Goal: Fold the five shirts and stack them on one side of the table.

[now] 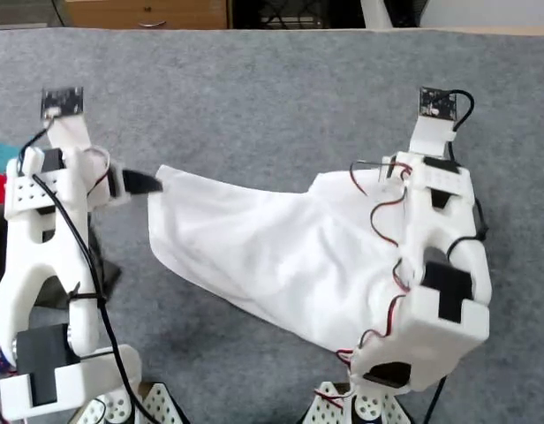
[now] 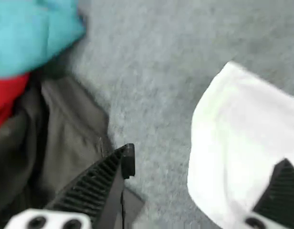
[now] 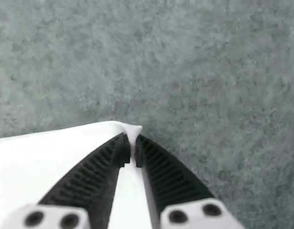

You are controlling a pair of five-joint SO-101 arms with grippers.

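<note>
Centrally on the grey table (image 1: pixel 254 79) lies the white shirt (image 1: pixel 281 256), spread loose and creased between the two arms, not yet folded.

**Right gripper** (image 3: pixel 132 150): jaws closed on the very tip of one corner of the white shirt, with only a small peak of cloth showing past the fingertips.

**Left gripper** (image 2: pixel 204 164): jaws wide apart and holding nothing. One finger stands over the white shirt's near edge. The other is over the dark shirt (image 2: pixel 56 138), just beside it.

**Side pile:** the teal shirt (image 2: pixel 32 33), red shirt (image 2: pixel 6 98) and dark shirt lie together at the left edge of the table. The teal overlaps the red, and the red overlaps the dark. Whether they are folded cannot be told.

**Risks, as judged from this moment:**
- The right grip is shallow, so any pull or lift could draw the corner out of the jaws and drop that side.
- If the left jaws close where they stand, they may take dark cloth along with white, or miss the white edge, because the two shirts lie so close together.
- With one corner held and the other free, a lift would hang the shirt askew and give a crooked fold.
- The creases across the middle could be trapped inside the fold.

**Count:**
- Arms: two
- Grippers: two
- Shirts seen: five (one white, one teal, one red, one dark, and a bit of a blue one at the left edge), matching the five in the task
</note>
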